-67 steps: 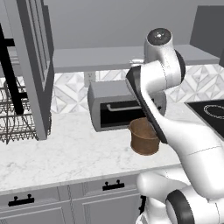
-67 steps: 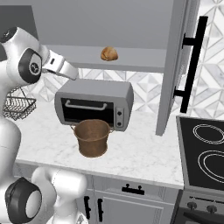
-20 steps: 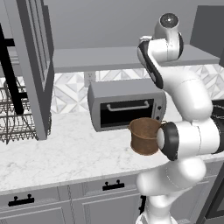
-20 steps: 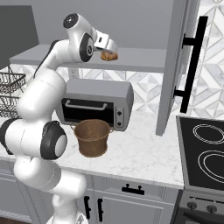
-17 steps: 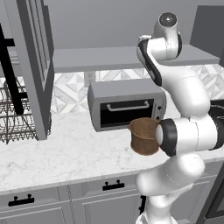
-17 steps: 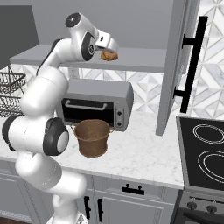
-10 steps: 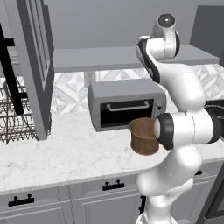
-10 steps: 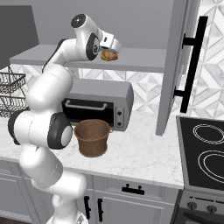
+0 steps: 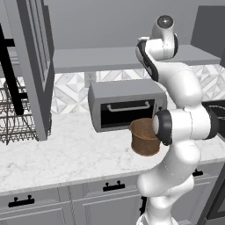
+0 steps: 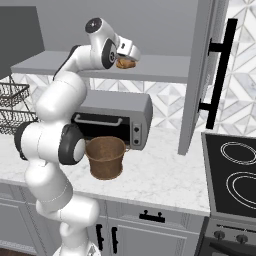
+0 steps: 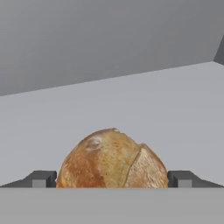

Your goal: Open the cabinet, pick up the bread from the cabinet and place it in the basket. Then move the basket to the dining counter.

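The cabinet stands open, its door (image 9: pixel 30 66) swung left in the left base view and its door (image 10: pixel 200 75) swung right in the right base view. On its shelf (image 10: pixel 165 69) lies the bread (image 10: pixel 125 64), a tan-brown crusty lump. My gripper (image 10: pixel 128 60) is up at the shelf, open, with the bread (image 11: pixel 111 159) between its two fingertips (image 11: pixel 41 178); they flank the loaf with no visible gap on either side. The round brown woven basket (image 10: pixel 105 157) sits on the marble worktop in front of the toaster oven, also seen as the basket (image 9: pixel 145 138). The dining counter is out of view.
A gray toaster oven (image 10: pixel 115 117) stands under the shelf behind the basket. A dark wire rack (image 9: pixel 17 114) sits at the left of the worktop. A black stovetop (image 10: pixel 235 175) lies to the right. The open door's black handle (image 10: pixel 220 70) sticks out beside the stove.
The hand has pushed further into the cabinet along the shelf until its fingers came round the bread. The bread and basket have not moved.
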